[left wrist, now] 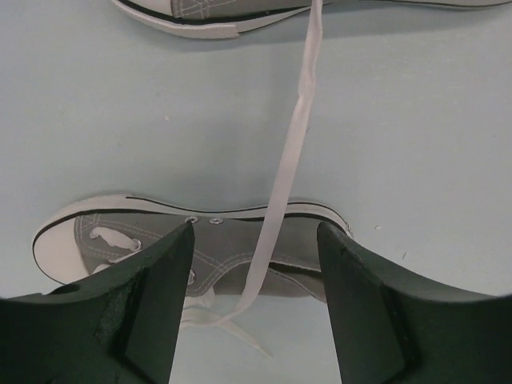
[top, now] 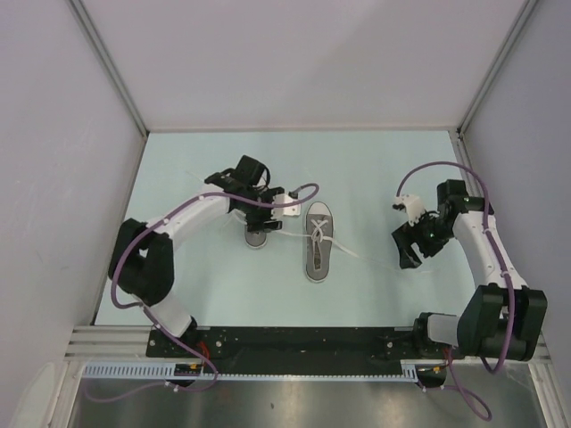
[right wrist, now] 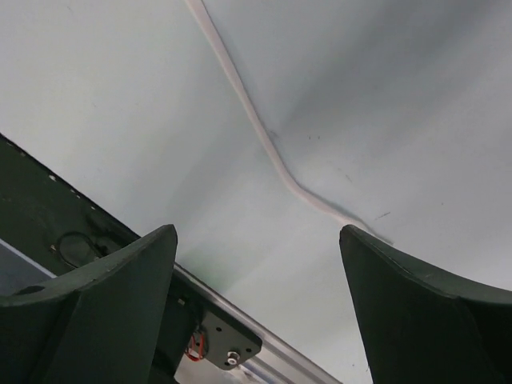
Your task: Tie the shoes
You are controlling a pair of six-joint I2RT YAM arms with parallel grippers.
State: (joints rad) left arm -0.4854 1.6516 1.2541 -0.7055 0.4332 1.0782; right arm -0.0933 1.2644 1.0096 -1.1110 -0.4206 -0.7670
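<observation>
Both open, holding nil: L pincer [left wrist: 254,234] over shoe [left wrist: 222,242], R pincer [right wrist: 258,234] above loose lace [right wrist: 239,92].

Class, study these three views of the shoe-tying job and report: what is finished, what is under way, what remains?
Done: nothing; no bow shows. The long white laces of the middle grey canvas sneaker lie loose across the pale table. Under way: the left jaws stand open astride one lace strand above the second grey sneaker; the right jaws stand open above the other strand, holding nothing. Left: knotting both shoes.
</observation>
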